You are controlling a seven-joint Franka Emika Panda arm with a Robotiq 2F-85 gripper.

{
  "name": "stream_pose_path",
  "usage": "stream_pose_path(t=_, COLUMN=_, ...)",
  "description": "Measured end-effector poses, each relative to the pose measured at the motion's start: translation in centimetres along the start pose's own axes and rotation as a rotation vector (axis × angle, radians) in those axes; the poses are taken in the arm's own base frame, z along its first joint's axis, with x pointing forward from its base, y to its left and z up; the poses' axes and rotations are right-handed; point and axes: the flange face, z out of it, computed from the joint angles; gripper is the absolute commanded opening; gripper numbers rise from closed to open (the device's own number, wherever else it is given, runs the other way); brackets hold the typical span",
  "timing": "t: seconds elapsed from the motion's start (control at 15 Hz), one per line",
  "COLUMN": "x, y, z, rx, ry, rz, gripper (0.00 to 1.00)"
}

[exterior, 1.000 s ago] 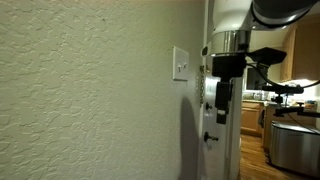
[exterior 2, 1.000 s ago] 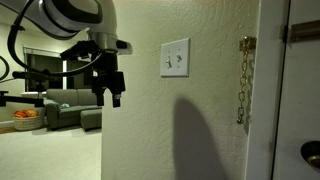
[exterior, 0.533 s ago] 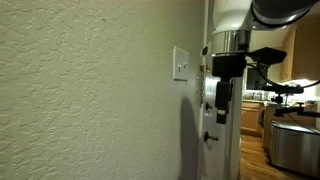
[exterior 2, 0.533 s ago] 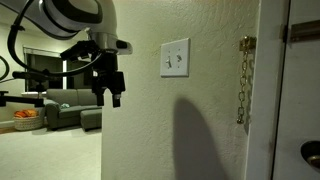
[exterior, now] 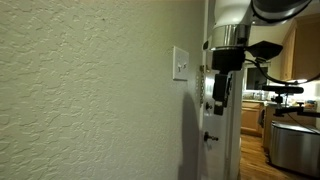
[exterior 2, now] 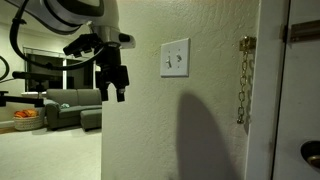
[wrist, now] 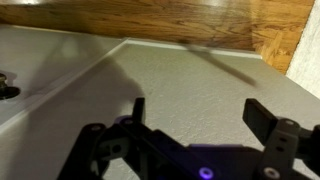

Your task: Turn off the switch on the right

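Observation:
A small white wall plate (exterior 2: 175, 57) with two tiny toggle levers sits on the textured wall; it also shows edge-on in an exterior view (exterior: 180, 64). The switch on the right (exterior 2: 182, 59) is a small lever in that plate. My gripper (exterior 2: 116, 93) hangs in the air to the left of the plate, apart from the wall, jaws open and empty. It also shows in an exterior view (exterior: 217, 100). In the wrist view the open gripper (wrist: 198, 112) faces bare textured wall; the plate is out of that view.
A door with a brass chain (exterior 2: 243, 80) and a knob (exterior 2: 311, 153) stands right of the plate. A couch (exterior 2: 70, 105) sits in the room behind the arm. A kitchen counter and metal trash can (exterior: 292, 140) show beyond the wall edge.
My gripper has moved a little up and toward the wall plate. The plate and levers look the same.

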Motion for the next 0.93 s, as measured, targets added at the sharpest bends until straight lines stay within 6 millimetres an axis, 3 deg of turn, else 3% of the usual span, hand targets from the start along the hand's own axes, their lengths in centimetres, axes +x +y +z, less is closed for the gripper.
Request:
stream_pose_path(t=0.6, x=-0.5, y=4.9, z=-4.2, rx=0.016, ry=0.090, rz=0.098, gripper=1.00)
stream_pose_path(t=0.93, x=-0.2, y=6.4, z=-6.7, rx=0.034, ry=0.188, rz=0.133, gripper=1.00)
